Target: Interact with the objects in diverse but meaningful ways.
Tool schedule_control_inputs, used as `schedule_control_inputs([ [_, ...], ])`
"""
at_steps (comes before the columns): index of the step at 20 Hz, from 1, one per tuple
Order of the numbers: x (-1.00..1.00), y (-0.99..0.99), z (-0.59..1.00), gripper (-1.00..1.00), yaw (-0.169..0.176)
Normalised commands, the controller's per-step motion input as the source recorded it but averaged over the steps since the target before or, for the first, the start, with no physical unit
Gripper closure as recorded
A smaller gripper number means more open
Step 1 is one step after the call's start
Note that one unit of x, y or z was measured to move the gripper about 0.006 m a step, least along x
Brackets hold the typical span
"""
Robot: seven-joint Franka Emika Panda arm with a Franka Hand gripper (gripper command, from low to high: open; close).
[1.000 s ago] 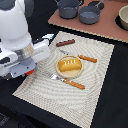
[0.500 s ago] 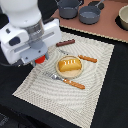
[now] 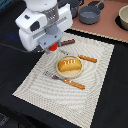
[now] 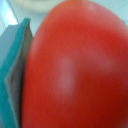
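A red tomato [image 4: 75, 65] fills the wrist view, pressed against a teal finger pad [image 4: 14, 75]. In the exterior view my gripper [image 3: 51, 48] hangs above the mat's far left part, shut on the tomato [image 3: 51, 47], of which only a small red patch shows below the hand. The golden-yellow bread loaf [image 3: 69, 65] lies on a round beige plate [image 3: 61, 73] just right of the gripper. A brown sausage [image 3: 68, 42] lies behind the plate. The blue-grey pot [image 3: 89, 15] and the frying pan [image 3: 97, 4] stand at the back.
A striped beige placemat [image 3: 75, 102] covers the dark table. A wooden-handled knife [image 3: 88, 58] lies right of the plate and a fork [image 3: 68, 80] in front of it. A beige bowl [image 3: 123, 18] sits at the exterior view's far right.
The arm has swung toward the exterior view's right and farther back, from the mat's left edge to beside the plate, with the tomato still in the gripper.
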Motion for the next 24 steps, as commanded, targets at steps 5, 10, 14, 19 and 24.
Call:
schedule_control_inputs([
  [5, -0.03, 0.9, -0.11, 1.0, 0.014],
  [10, 0.16, 0.93, 0.01, 1.0, 0.009],
  [14, 0.32, 0.9, 0.01, 1.0, 0.002],
  [19, 0.5, 0.82, 0.12, 1.0, 0.0],
  [24, 0.72, 0.61, 0.48, 1.0, 0.0],
])
